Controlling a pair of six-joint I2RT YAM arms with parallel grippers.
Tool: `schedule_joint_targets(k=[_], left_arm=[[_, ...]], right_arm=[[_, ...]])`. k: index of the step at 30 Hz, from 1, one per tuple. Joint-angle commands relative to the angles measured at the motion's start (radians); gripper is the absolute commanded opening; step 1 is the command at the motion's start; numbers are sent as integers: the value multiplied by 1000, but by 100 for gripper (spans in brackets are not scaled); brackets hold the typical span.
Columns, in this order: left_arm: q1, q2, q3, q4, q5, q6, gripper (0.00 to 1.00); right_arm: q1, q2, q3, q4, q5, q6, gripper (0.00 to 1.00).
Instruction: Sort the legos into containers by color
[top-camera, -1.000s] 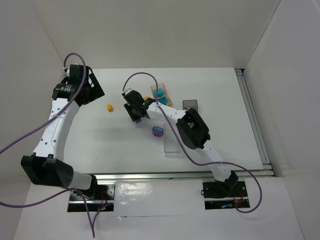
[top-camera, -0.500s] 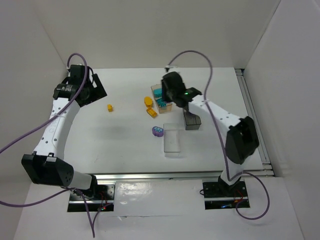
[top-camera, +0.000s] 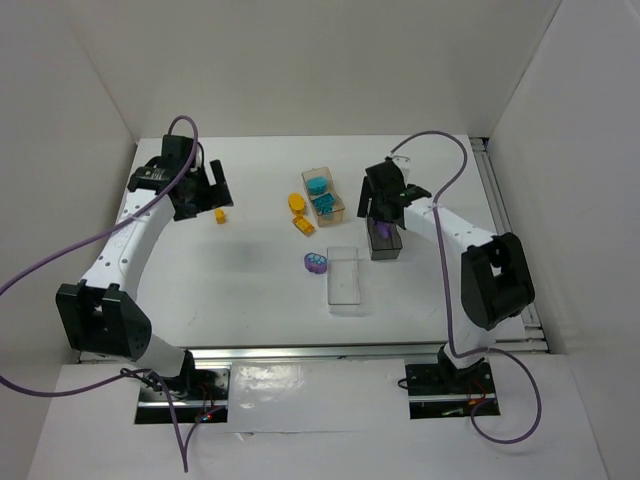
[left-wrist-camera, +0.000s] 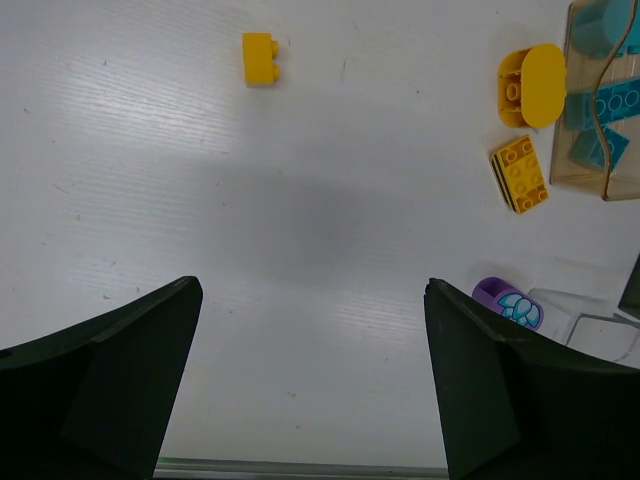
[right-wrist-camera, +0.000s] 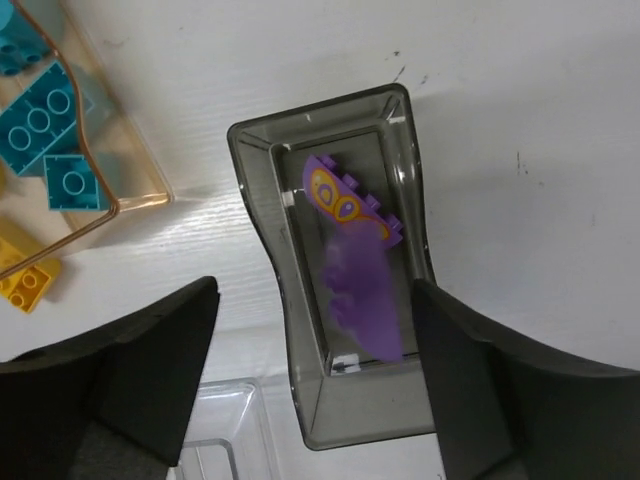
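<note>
My right gripper (right-wrist-camera: 312, 300) hangs open over the dark grey container (right-wrist-camera: 258, 200), also in the top view (top-camera: 386, 251). Inside lie a purple lego with an orange print (right-wrist-camera: 345, 205) and a blurred purple lego (right-wrist-camera: 362, 285), free of the fingers. The tan container (top-camera: 338, 192) holds teal legos (right-wrist-camera: 40, 125). My left gripper (left-wrist-camera: 312, 290) is open and empty above bare table, near a small yellow lego (left-wrist-camera: 261, 58) (top-camera: 220, 214). A rounded yellow lego (left-wrist-camera: 533, 85), a flat yellow lego (left-wrist-camera: 520, 174) and a rounded purple lego (left-wrist-camera: 505, 302) lie beside the tan container.
A clear container (top-camera: 345, 292) stands in front of the tan one, next to the rounded purple lego (top-camera: 316, 262). White walls close in the table on the left, back and right. A metal rail (top-camera: 505, 230) runs along the right edge.
The right arm swung from the table's middle to over the dark grey container and opened, letting a purple lego drop in. The left gripper moved right, towards the small yellow lego.
</note>
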Motion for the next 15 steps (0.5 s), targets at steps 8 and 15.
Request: schedule_joint_targets(k=[8, 15], left_arm=[[0, -18, 25, 17, -52, 4, 100], [0, -18, 34, 17, -61, -18, 100]], right_arm=[[169, -68, 101, 2, 66, -115, 69], [381, 56, 164, -3, -210, -301, 78]])
